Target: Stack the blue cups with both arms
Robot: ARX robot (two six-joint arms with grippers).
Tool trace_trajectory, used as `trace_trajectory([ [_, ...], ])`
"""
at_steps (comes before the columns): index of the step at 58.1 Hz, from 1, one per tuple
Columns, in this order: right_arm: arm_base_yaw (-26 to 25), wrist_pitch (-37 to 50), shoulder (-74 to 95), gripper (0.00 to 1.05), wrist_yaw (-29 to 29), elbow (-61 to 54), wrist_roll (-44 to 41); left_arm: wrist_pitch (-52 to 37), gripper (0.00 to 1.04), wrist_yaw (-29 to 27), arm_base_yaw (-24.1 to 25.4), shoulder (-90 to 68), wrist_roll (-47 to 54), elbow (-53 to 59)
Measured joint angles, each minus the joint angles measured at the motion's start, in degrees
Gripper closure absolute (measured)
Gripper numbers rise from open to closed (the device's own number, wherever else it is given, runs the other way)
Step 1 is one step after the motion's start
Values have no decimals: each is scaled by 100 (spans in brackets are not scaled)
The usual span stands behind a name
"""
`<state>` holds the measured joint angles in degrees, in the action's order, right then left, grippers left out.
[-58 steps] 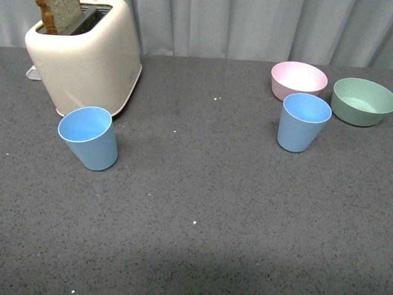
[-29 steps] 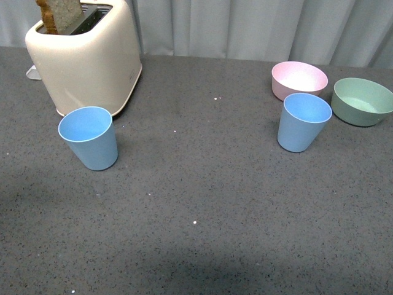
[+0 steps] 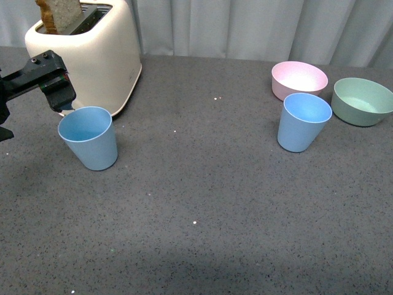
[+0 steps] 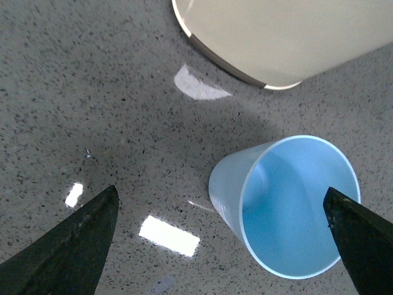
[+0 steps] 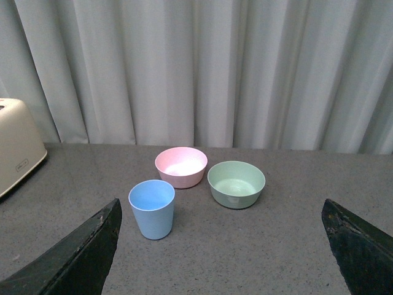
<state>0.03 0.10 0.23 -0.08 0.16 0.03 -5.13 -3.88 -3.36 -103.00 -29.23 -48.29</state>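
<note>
Two light blue cups stand upright and apart on the dark table. The left cup (image 3: 89,136) is in front of the toaster; the right cup (image 3: 302,121) is next to the bowls. My left gripper (image 3: 38,114) has come in at the left edge, open, just left of the left cup. In the left wrist view the gripper (image 4: 220,192) hovers above that cup (image 4: 288,206), its right finger over the cup's mouth and its left finger out over the table, not touching it. My right gripper (image 5: 220,203) is open and empty, well back from the right cup (image 5: 151,209), and does not show in the front view.
A cream toaster (image 3: 92,55) with a slice of bread stands just behind the left cup. A pink bowl (image 3: 299,80) and a green bowl (image 3: 362,101) sit behind and right of the right cup. A grey curtain hangs at the back.
My left arm has entered the front view from the left edge and now sits beside the left cup. The cups and bowls have not moved.
</note>
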Motion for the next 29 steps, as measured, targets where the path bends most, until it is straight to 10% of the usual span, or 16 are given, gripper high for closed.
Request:
trace_trajectory([
  [23, 0, 0, 0, 10, 0, 0, 0, 643, 7, 245, -107, -828, -238, -632],
  [29, 0, 0, 0, 10, 0, 0, 0, 750, 21, 232, -144, -927, -249, -748],
])
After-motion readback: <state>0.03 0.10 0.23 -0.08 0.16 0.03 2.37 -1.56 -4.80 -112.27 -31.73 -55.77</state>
